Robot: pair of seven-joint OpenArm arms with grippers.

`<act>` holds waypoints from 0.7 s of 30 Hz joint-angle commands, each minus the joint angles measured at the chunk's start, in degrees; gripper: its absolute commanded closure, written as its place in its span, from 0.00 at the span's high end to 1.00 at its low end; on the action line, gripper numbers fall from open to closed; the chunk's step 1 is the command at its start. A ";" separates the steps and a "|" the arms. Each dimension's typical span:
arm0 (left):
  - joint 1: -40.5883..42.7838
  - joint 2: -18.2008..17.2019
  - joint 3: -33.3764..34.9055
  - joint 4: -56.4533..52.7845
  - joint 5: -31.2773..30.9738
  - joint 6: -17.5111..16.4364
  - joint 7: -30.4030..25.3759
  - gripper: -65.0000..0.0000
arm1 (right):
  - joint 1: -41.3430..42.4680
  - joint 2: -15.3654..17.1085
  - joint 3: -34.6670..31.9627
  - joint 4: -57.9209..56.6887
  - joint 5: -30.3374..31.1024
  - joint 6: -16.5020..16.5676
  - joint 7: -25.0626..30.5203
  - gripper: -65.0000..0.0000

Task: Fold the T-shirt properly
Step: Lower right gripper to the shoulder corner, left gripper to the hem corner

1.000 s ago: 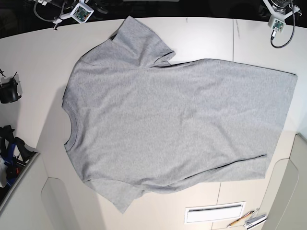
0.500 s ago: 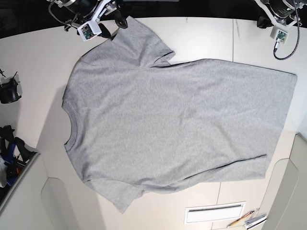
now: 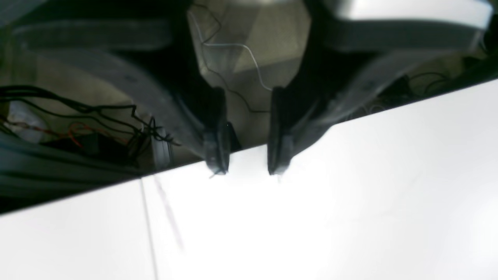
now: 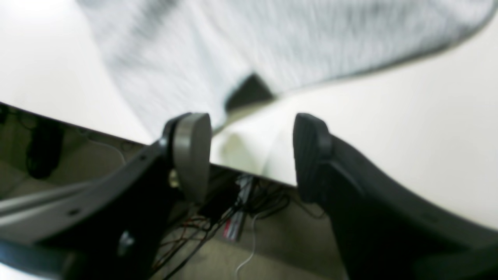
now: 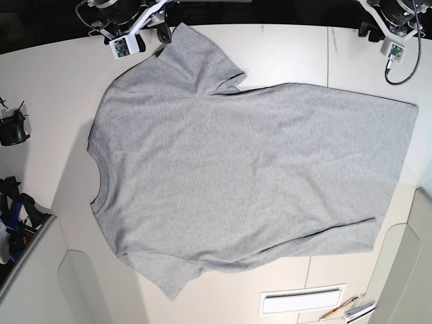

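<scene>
The T-shirt [image 5: 243, 175] lies flat on the white table [image 5: 283, 47], plain light grey side up, with its neck to the left and its hem to the right. One sleeve [image 5: 196, 57] points to the far edge. My right gripper [image 4: 251, 155] is open with nothing between its fingers and hovers at the table's far edge just short of that sleeve [image 4: 233, 46]. The right arm [image 5: 135, 27] shows at the top left in the base view. My left gripper [image 3: 248, 165] stands open and empty over the bare far edge, away from the shirt. The left arm [image 5: 391, 20] is at the top right.
A black object [image 5: 13, 128] and dark clutter [image 5: 17, 216] sit at the left edge. A white slotted plate [image 5: 304, 300] and pens [image 5: 347, 309] lie at the front. A seam [image 5: 329, 54] crosses the table. Cables [image 4: 233, 217] hang beyond the far edge.
The right arm has come in from the far edge towards the upper sleeve and its jaws have opened. The left gripper's jaws have parted too. The shirt has not moved.
</scene>
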 commanded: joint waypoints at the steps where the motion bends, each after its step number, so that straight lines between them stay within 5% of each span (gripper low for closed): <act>1: -0.13 -0.48 -0.50 0.81 0.42 -0.02 -0.92 0.35 | 0.11 0.07 0.13 -0.04 0.22 0.98 1.05 0.51; 12: -7.10 -0.50 -0.50 0.76 3.80 0.00 4.85 0.35 | 2.69 -0.70 0.11 -4.81 4.28 6.10 1.03 0.51; 17: -9.16 -0.50 -0.70 0.63 3.87 0.02 4.90 0.52 | 2.69 -2.12 0.11 -5.88 4.31 8.44 1.03 0.51; 21: -12.04 -0.52 -0.72 -1.62 4.50 0.37 4.92 0.52 | 3.02 -2.10 0.07 -5.88 4.92 9.25 0.98 0.51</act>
